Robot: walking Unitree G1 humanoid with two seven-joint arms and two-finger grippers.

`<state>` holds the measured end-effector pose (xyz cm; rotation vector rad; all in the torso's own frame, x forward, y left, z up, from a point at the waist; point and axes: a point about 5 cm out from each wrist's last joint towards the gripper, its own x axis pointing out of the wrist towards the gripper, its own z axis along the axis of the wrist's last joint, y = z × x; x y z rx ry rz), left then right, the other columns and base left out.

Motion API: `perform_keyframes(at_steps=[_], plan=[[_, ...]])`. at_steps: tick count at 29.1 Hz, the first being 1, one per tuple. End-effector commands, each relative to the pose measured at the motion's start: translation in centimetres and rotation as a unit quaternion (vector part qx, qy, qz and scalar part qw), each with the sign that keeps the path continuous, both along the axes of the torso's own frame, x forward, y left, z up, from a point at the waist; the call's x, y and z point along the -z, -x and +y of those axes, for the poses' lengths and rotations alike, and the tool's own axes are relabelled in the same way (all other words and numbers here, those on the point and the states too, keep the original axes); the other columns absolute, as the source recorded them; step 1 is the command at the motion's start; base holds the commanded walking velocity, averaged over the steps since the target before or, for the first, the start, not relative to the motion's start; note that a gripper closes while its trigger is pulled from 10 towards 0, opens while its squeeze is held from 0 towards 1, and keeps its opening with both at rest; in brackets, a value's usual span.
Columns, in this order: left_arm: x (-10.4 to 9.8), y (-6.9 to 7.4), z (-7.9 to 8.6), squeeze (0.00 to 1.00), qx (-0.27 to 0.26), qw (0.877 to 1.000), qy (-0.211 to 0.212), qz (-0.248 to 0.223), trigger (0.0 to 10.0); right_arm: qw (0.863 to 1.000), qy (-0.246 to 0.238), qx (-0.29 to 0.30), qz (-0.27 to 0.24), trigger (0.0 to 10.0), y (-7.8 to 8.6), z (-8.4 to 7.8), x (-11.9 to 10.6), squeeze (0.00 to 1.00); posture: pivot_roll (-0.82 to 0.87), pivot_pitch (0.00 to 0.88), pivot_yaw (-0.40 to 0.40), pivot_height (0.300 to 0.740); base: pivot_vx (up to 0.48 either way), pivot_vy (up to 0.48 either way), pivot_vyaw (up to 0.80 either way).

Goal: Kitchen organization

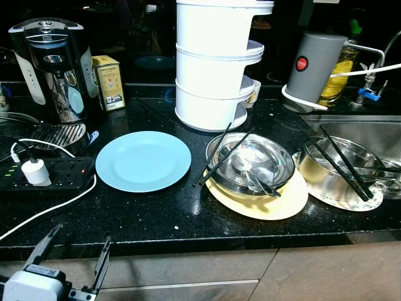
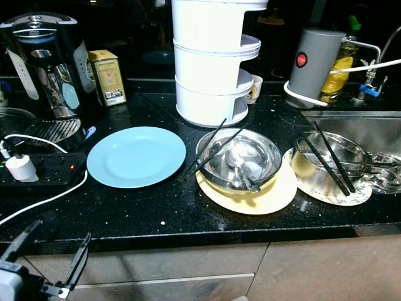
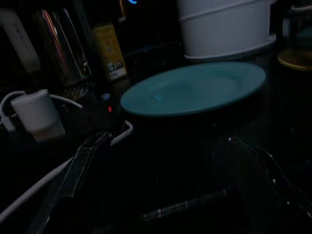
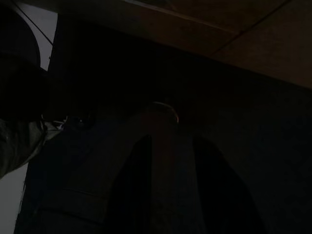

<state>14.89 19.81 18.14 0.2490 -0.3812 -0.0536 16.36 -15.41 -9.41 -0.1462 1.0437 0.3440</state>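
On the black counter lies a light blue plate [image 1: 143, 160], also seen in the left wrist view [image 3: 195, 87]. To its right a steel bowl [image 1: 250, 162] holding black chopsticks [image 1: 216, 158] and spoons rests on a pale yellow plate [image 1: 282, 204]. Further right, a second steel bowl [image 1: 329, 172] with chopsticks sits on a white plate [image 1: 366, 204]. My left gripper [image 1: 83, 233] hovers open and empty in front of the counter's edge, short of the blue plate. The right wrist view is very dark, with the right arm hanging idle.
A white three-tier rack [image 1: 213, 63] stands behind the plates. At the left are a black and silver hot-water dispenser [image 1: 53, 63], a yellow box [image 1: 108, 81] and a power strip [image 1: 56, 174] with a white plug [image 1: 36, 170] and cable. A grey canister [image 1: 313, 69], oil bottle [image 1: 340, 72] and sink [image 1: 369, 128] are at the right.
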Motion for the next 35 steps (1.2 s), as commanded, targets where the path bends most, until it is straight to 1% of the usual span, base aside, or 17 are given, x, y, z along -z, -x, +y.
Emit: perform_keyframes(at_steps=[1,3,6,7,8,10,12,15,18,19,20,21,23,27,28,31,35], plan=[[-2.1,-1.0,-1.2,0.00,0.023,1.000,-0.001,-0.018,10.0,1.000,-0.002,-0.003,0.009,10.0,0.3,0.1,0.2,0.00,0.03,0.080,-0.048,0.740,0.000,0.000,0.00],[-2.7,-2.3,-2.0,0.00,0.046,0.999,-0.026,-0.009,10.0,1.000,-0.003,-0.002,0.008,10.0,0.3,0.1,0.1,0.00,0.04,0.080,-0.048,0.740,0.000,0.000,0.00],[-2.8,-2.9,-2.2,0.00,0.055,0.998,-0.042,-0.001,10.0,1.000,-0.003,-0.002,0.008,10.0,0.3,0.1,0.1,0.00,0.04,0.080,-0.048,0.740,0.000,0.000,0.00],[-3.7,-4.5,-2.5,0.00,0.077,0.995,-0.065,-0.003,10.0,1.000,-0.004,-0.001,0.007,10.0,0.2,0.2,0.1,0.00,0.04,0.079,-0.046,0.740,0.000,0.000,0.00],[-3.7,-4.5,-2.5,0.00,0.077,0.995,-0.065,-0.003,10.0,1.000,-0.004,-0.001,0.007,10.0,0.2,0.2,0.1,0.00,0.04,0.079,-0.046,0.740,0.000,0.000,0.00],[-4.6,-5.7,-2.6,0.00,0.084,0.993,-0.078,-0.008,10.0,1.000,-0.005,0.000,0.006,10.0,0.1,0.3,0.1,0.00,0.03,0.079,-0.044,0.740,0.000,0.000,0.00],[-4.6,-5.7,-2.6,0.00,0.084,0.993,-0.078,-0.008,10.0,1.000,-0.005,0.000,0.006,10.0,0.1,0.3,0.1,0.00,0.03,0.079,-0.044,0.740,0.000,0.000,0.00],[-6.0,-7.8,-1.9,0.00,0.087,0.989,-0.122,0.005,10.0,1.000,-0.006,0.003,0.005,10.0,0.1,0.3,0.0,0.00,0.03,0.080,-0.041,0.740,0.000,0.000,0.00],[-6.5,-9.0,-1.1,0.00,0.084,0.986,-0.144,0.024,10.0,1.000,-0.006,0.004,0.006,10.0,0.1,0.3,0.1,0.00,0.03,0.080,-0.042,0.740,0.000,0.000,0.00],[-6.8,-9.6,-0.8,0.22,0.081,0.984,-0.154,0.035,10.0,1.000,-0.006,0.004,0.006,10.0,0.1,0.3,0.1,0.00,0.03,0.080,-0.042,0.740,0.000,0.000,0.00],[-7.2,-10.0,-0.6,0.87,0.080,0.983,-0.162,0.040,10.0,1.000,-0.006,0.005,0.007,10.0,0.2,0.3,0.1,0.00,0.03,0.080,-0.042,0.740,0.000,0.000,0.00],[-7.4,-10.4,-0.6,1.00,0.092,0.981,-0.161,0.051,10.0,1.000,-0.006,0.005,0.007,10.0,0.2,0.3,0.1,0.00,0.03,0.080,-0.042,0.740,0.000,0.000,0.00],[-7.7,-11.0,-0.6,1.00,0.105,0.975,-0.185,0.062,10.0,1.000,-0.006,0.004,0.007,10.0,0.2,0.3,0.1,0.00,0.03,0.083,-0.043,0.740,0.000,0.000,0.00],[-7.8,-11.3,-0.7,1.00,0.121,0.974,-0.175,0.075,10.0,1.000,-0.006,0.004,0.007,10.0,0.2,0.3,0.1,0.00,0.03,0.083,-0.043,0.740,0.000,0.000,0.00],[-7.6,-11.5,-1.0,1.00,0.144,0.972,-0.163,0.089,10.0,1.000,-0.006,0.005,0.007,10.0,0.2,0.3,0.1,0.00,0.03,0.084,-0.041,0.740,0.000,0.000,0.00],[-7.3,-11.6,-2.2,1.00,0.219,0.952,-0.172,0.126,10.0,1.000,-0.007,0.007,0.006,10.0,0.1,0.3,0.1,0.00,0.02,0.085,-0.037,0.740,0.000,0.000,0.00],[-7.1,-11.5,-2.7,1.00,0.255,0.940,-0.178,0.137,10.0,1.000,-0.006,0.009,0.007,10.0,0.2,0.3,0.1,0.00,0.02,0.086,-0.035,0.740,0.000,0.000,0.00]])
